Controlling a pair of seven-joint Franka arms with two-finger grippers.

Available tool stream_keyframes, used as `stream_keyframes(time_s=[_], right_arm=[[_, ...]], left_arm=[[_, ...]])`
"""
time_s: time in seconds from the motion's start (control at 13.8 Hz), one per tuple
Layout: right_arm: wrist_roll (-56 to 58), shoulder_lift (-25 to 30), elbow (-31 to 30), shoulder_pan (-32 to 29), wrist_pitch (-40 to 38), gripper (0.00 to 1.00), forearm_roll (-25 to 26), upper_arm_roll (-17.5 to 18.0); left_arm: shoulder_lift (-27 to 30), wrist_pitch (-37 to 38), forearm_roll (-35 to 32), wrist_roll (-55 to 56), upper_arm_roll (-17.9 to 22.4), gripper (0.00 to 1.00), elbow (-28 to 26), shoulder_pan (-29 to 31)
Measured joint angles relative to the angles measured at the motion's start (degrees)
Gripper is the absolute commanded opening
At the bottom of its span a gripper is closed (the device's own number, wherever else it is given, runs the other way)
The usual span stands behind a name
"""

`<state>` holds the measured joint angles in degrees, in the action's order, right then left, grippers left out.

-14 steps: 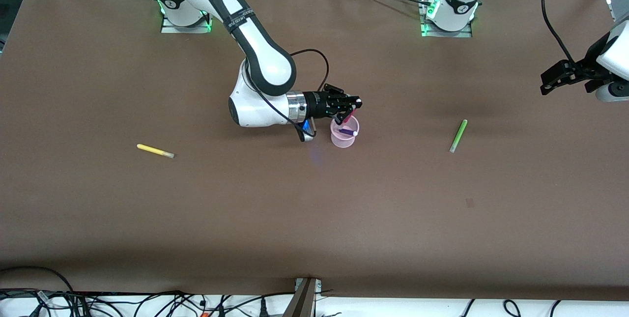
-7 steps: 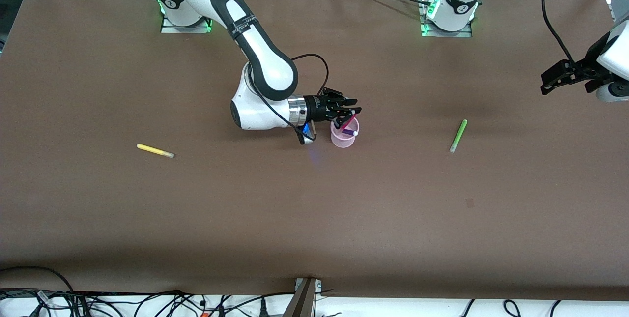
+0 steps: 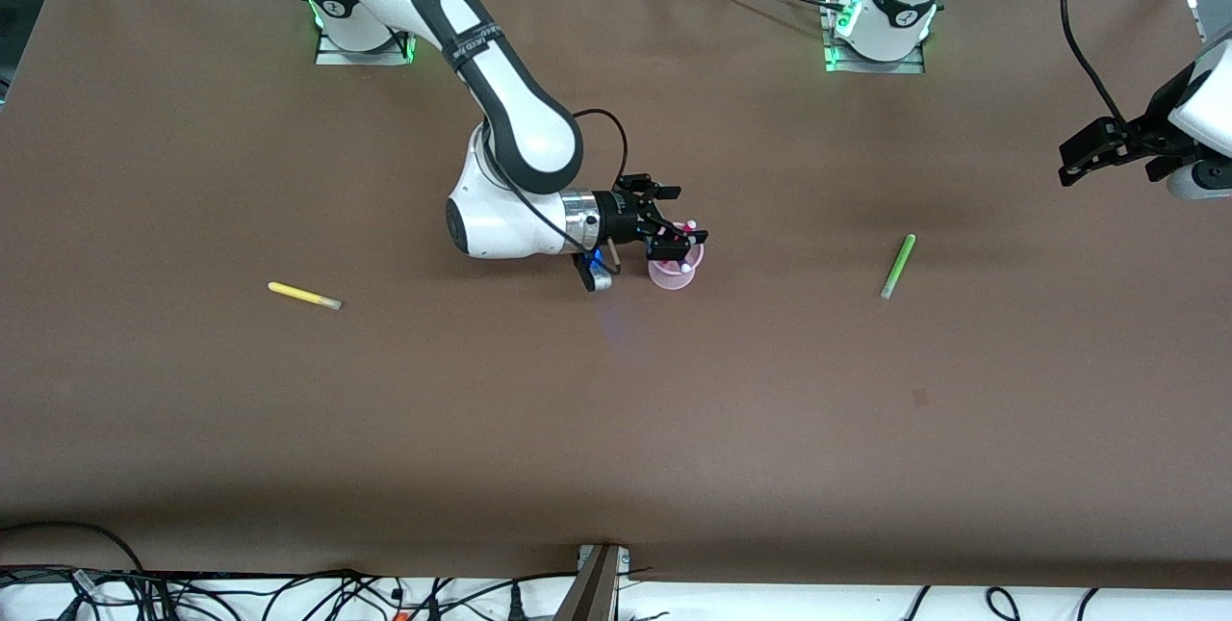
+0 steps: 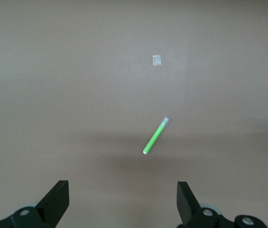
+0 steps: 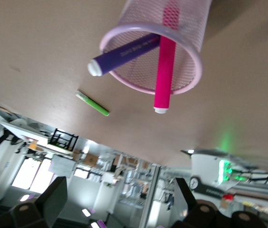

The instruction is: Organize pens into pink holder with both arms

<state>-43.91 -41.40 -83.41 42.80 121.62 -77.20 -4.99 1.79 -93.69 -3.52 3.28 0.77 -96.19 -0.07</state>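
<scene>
The pink holder (image 3: 673, 274) stands mid-table. The right wrist view shows its mesh wall (image 5: 138, 16) with a magenta pen (image 5: 164, 71) and a purple pen (image 5: 124, 53) leaning inside. My right gripper (image 3: 679, 215) hovers over the holder, open, with nothing between its fingers (image 5: 119, 190). A light green pen (image 3: 897, 267) lies flat toward the left arm's end of the table. A yellow pen (image 3: 303, 296) lies toward the right arm's end. My left gripper (image 3: 1086, 154) waits open, high over its own end of the table, with the green pen (image 4: 155, 136) below it.
A small pale patch (image 3: 920, 398) marks the brown table nearer the front camera than the green pen. Cables run along the table's near edge (image 3: 289, 592). Both arm bases (image 3: 361, 34) stand at the table's edge farthest from the front camera.
My right gripper opened and let go of the magenta pen, which dropped deeper into the holder beside the purple one. The left arm has not moved.
</scene>
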Motion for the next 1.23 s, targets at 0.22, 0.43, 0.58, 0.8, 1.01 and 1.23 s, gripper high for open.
stream_keyframes(time_s=[0.22, 0.43, 0.58, 0.8, 1.01, 1.23], right_arm=[[1.2, 1.7, 2.4, 0.0, 0.2, 1.0, 9.5, -2.0], [5.2, 5.1, 3.3, 0.0, 0.1, 1.0, 21.0, -6.9], [7.6, 7.0, 3.3, -0.2, -2.1, 1.0, 26.4, -11.6], [14.5, 9.8, 3.3, -0.5, -10.0, 1.0, 35.2, -16.8], [22.6, 14.9, 3.4, -0.4, -18.7, 1.0, 47.8, -20.1], [29.6, 20.8, 2.5, -0.6, -24.2, 1.0, 58.4, -22.3]], left_arm=[[0.0, 0.0, 0.0, 0.0, 0.0, 1.0, 0.0, 0.0], [0.0, 0.0, 0.0, 0.0, 0.0, 1.0, 0.1, 0.0], [0.0, 0.0, 0.0, 0.0, 0.0, 1.0, 0.1, 0.0], [0.0, 0.0, 0.0, 0.0, 0.0, 1.0, 0.2, 0.0], [0.0, 0.0, 0.0, 0.0, 0.0, 1.0, 0.2, 0.0], [0.0, 0.0, 0.0, 0.0, 0.0, 1.0, 0.2, 0.0]])
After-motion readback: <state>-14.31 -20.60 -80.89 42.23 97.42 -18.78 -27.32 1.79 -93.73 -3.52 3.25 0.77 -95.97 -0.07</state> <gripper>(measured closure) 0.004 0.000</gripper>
